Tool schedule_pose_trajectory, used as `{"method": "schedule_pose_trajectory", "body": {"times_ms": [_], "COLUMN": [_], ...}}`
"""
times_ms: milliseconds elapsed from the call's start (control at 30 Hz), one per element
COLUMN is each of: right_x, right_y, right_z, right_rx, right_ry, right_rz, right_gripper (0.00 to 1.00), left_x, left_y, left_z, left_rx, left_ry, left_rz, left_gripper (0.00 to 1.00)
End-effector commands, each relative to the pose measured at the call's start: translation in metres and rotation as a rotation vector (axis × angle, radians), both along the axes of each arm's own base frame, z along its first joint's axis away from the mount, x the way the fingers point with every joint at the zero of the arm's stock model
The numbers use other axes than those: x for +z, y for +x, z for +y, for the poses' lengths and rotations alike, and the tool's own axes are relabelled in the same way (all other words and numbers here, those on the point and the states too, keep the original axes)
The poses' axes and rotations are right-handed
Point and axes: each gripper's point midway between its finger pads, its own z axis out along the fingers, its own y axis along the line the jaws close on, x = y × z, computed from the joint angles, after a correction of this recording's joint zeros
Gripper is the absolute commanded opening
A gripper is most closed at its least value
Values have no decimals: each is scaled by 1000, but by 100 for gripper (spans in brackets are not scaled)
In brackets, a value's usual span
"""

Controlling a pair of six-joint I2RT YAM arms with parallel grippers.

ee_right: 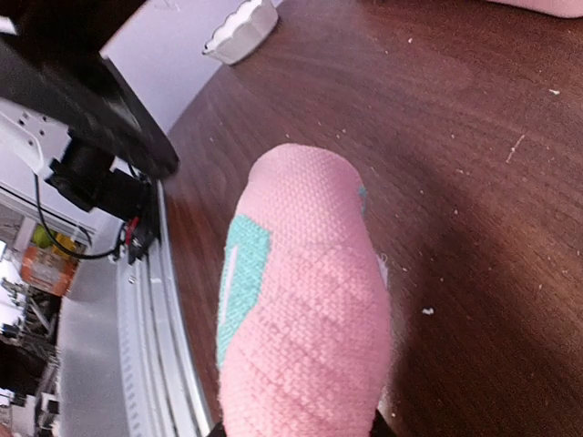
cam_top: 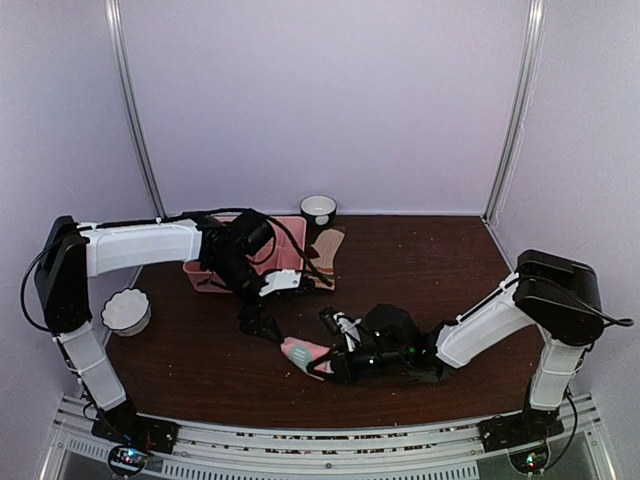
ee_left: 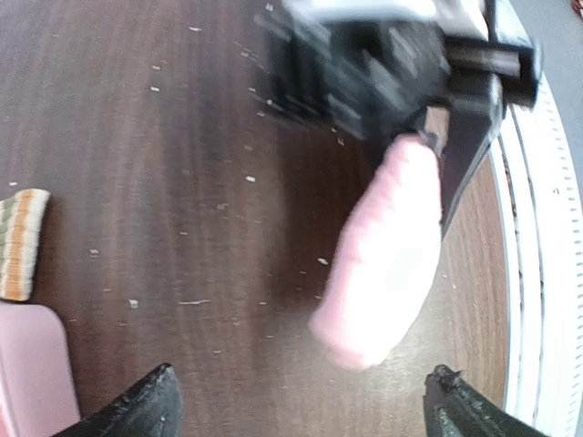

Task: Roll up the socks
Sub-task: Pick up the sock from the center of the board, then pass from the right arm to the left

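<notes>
Top view first: the left gripper (cam_top: pixel 262 325) hangs over the dark wooden table (cam_top: pixel 420 270) with its jaws spread, nothing in them, just up and left of the pink sock (cam_top: pixel 305 353). That sock sits near the front middle of the table, and the right gripper (cam_top: pixel 328 362) is clamped on its right end. The tan striped sock (cam_top: pixel 325 250) is well apart from all that, lying flat at the back against the right side of the pink divided tray (cam_top: pixel 292 232). There's a small white bowl (cam_top: pixel 318 208) behind the tray and a scalloped white dish (cam_top: pixel 126 310) over on the left. In the left wrist cam, both fingertips (ee_left: pixel 150 405) are way apart at the bottom corners with only bare wood between them. The pink sock sticks out of the right gripper's black jaws toward the camera, bunched into a thick roll. The striped sock's cuff pokes in at the left edge. On the right wrist cam, the sock fills the middle, showing a teal patch on its left side. It comes up from between the fingers, and I can't tell if its far end touches the wood.
</notes>
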Motion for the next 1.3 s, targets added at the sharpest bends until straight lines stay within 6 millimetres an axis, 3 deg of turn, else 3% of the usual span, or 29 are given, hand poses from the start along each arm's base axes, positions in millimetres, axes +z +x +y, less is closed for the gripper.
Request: {"method": "schedule_pose_trajectory", "body": {"times_ms": [0, 67, 167, 533, 667, 867, 900, 933, 1000, 1033, 1100, 1133, 1167, 1200, 1267], "right_x": [40, 46, 52, 79, 78, 68, 68, 67, 70, 73, 79, 82, 85, 84, 94], "right_y": [1, 6, 10, 15, 17, 19, 20, 21, 22, 23, 26, 28, 29, 32, 38], "right_z": [16, 19, 21, 33, 36, 35, 34, 33, 31, 29, 25, 21, 18, 13, 3], "right_rx": [17, 15, 10, 34, 36, 26, 21, 19, 14, 11, -1, -6, -10, -23, -48], "right_ry": [192, 201, 211, 297, 281, 225, 220, 213, 200, 196, 170, 153, 132, 96, 63], "right_rz": [117, 137, 159, 235, 243, 240, 233, 224, 203, 180, 126, 98, 69, 52, -11], "right_gripper": [4, 4, 4, 5, 5, 6, 6, 9, 27, 43, 63, 69, 89, 99, 100], "left_x": [15, 14, 11, -3, 2, 10, 9, 8, 7, 7, 12, 15, 21, 28, 43], "left_y": [-16, -24, -30, -27, -19, -22, -24, -26, -24, -19, -3, 12, 29, 50, 92], "left_z": [-4, -5, -5, 0, -2, -4, -3, -2, 1, 4, 13, 21, 31, 43, 73], "left_rx": [-55, -83, -103, -167, -144, -156, -159, -165, -158, -140, -78, -25, 31, 96, 212], "left_ry": [-27, -13, 12, 97, 83, 76, 80, 86, 114, 128, 141, 149, 153, 159, 183], "left_rz": [-70, -95, -136, -338, -390, -369, -359, -349, -341, -333, -301, -299, -310, -329, -382], "left_gripper": [84, 77, 77, 74, 48, 42, 38, 24, 0, 0, 0, 0, 0, 0, 0]}}
